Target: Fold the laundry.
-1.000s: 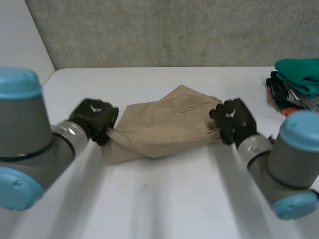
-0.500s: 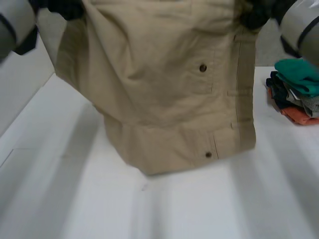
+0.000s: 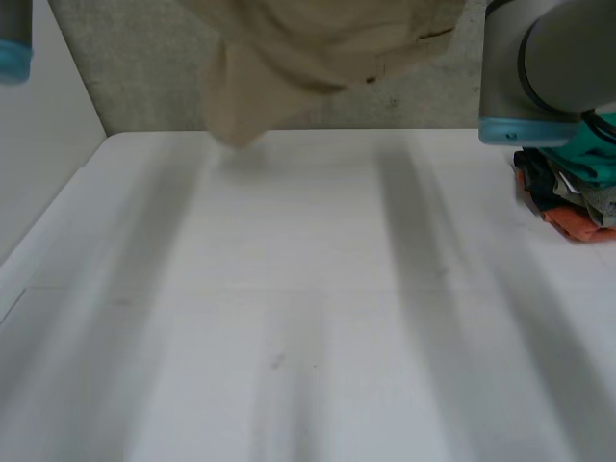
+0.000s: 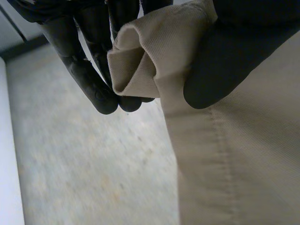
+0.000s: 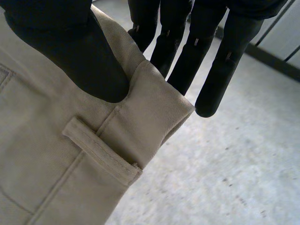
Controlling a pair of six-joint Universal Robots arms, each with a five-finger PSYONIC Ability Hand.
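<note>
Head view: the beige trousers (image 3: 318,58) hang in the air above the far side of the white desk (image 3: 308,318), touching nothing on it. A pile of clothes (image 3: 573,188) sits at the desk's right edge, just under the right arm (image 3: 549,67). In the left wrist view, the left hand (image 4: 89,75) pinches a folded edge of the cloth between thumb and fingers. In the right wrist view, the right hand (image 5: 70,51) clamps the waistband beside a belt loop (image 5: 101,150), thumb in front, fingers (image 5: 220,70) behind.

A white table (image 3: 289,289) stands against a rough grey concrete wall (image 3: 144,67).
</note>
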